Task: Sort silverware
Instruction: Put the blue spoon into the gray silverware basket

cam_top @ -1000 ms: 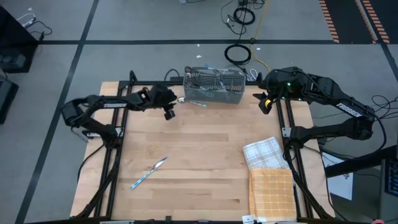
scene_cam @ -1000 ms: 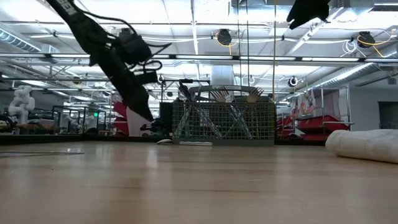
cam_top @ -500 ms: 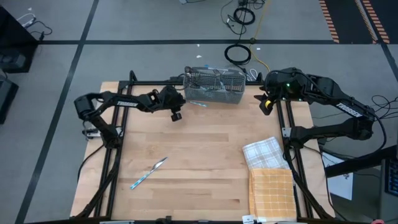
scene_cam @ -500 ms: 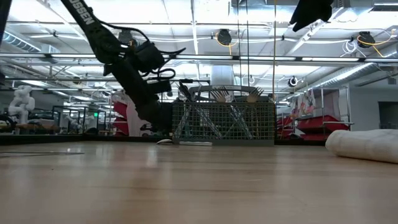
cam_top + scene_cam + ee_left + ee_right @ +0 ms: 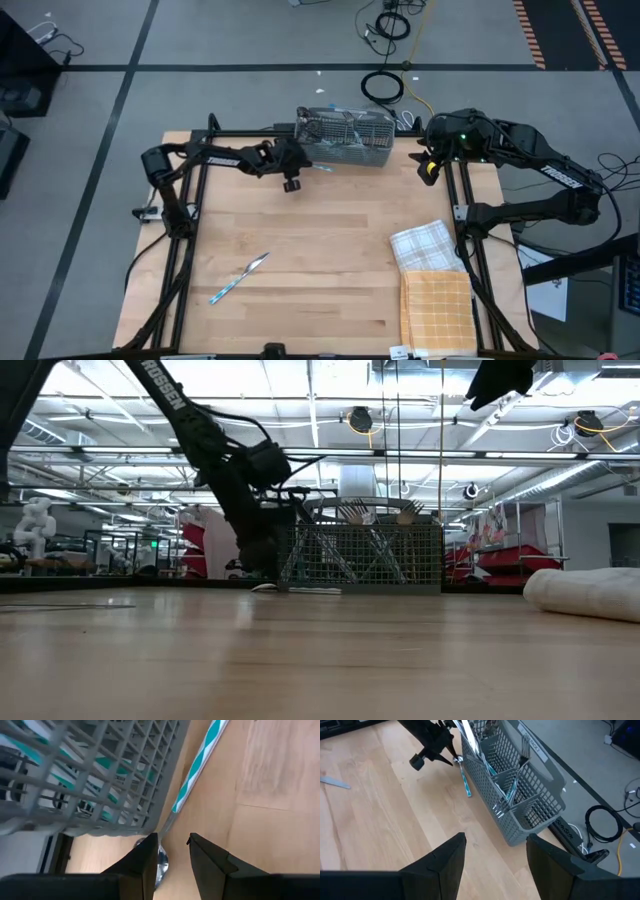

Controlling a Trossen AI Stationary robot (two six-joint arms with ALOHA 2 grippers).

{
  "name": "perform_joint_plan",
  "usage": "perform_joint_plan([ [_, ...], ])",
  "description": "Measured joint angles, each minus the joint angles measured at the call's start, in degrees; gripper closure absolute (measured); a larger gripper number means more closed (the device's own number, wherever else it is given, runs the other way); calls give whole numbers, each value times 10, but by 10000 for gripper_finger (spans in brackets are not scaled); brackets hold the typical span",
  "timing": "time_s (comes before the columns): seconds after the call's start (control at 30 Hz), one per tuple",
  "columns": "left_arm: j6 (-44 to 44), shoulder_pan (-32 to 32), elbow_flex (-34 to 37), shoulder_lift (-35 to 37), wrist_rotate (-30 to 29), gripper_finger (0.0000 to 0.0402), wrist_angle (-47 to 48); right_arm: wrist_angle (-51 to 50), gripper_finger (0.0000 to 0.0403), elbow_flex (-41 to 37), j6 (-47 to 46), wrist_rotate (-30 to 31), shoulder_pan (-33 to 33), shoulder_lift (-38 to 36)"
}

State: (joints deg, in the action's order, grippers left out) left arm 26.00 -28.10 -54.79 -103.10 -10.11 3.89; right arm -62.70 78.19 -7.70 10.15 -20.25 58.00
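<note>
A spoon [image 5: 200, 761] with a teal striped handle lies flat on the table along the near side of the grey mesh basket [image 5: 345, 138]. Its bowl [image 5: 161, 864] points toward the basket's left corner. My left gripper [image 5: 172, 851] is low over that bowl end, open, with one finger on either side of the spoon's neck; no touch shows. More silverware [image 5: 506, 795] stands in the basket's compartments. A knife [image 5: 240, 277] lies alone on the near left of the table. My right gripper [image 5: 495, 870] waits open and high by the far right edge.
A checked white towel [image 5: 425, 243] and an orange one [image 5: 437, 310] lie at the near right of the table. The basket [image 5: 360, 555] stands at the middle of the far edge. Bare wood [image 5: 340, 250] lies between the knife and the towels.
My left gripper has travelled toward the table's right along the far edge and come down, ending at the basket's left near corner over the spoon's bowl end. The spoon, the knife and the right arm have stayed put.
</note>
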Motion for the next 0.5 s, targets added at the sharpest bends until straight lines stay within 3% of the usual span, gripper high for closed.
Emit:
perform_joint_plan([
  [0.3,0,-2,-20,-37,-14,284,7,-5,204,0,-5,0,0,0],
  [0.5,-3,-2,-24,-54,-13,284,61,-6,204,0,-13,0,0,0],
])
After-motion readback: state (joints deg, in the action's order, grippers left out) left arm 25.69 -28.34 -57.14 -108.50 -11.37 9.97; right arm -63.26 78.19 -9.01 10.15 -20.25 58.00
